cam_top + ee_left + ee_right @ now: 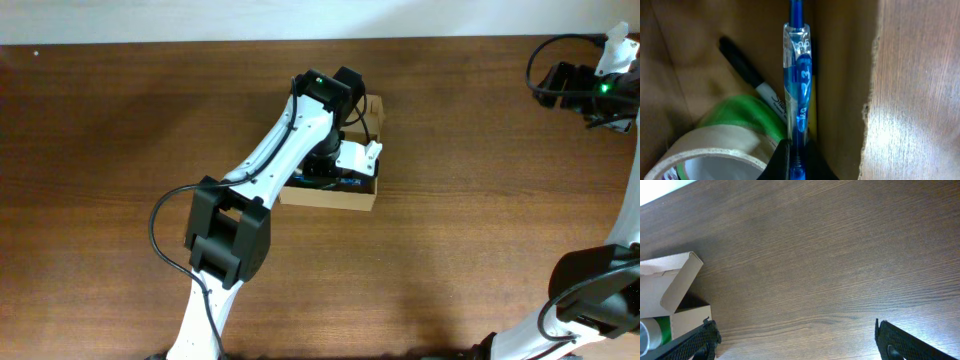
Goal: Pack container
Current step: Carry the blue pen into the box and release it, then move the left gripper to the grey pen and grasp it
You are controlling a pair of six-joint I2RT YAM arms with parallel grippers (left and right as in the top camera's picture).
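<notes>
1. Near the table's (480, 150) middle, toward its far edge, sits the box (330, 200), its flap open toward that edge.
2. My left gripper (794, 162) clamps a pen (799, 90) that lies lengthwise along the box wall.
3. My right gripper (795, 342) is spread wide.

**Legible markings, left wrist view.** Black marker (747, 70), lying just left of the left gripper (797, 162) and reaching away from it: dark script lettering on the barrel that begins "Sh", with the rest hidden behind the blue pen (799, 75). The blue pen is pinched between the gripper's fingers. It has pale print on its clear barrel, possibly digits, too blurred to read. Tape roll (715, 137), left of the gripper: a scrap of coloured print on the inner core, unreadable. Overhead and right wrist views: no text can be read.
</notes>
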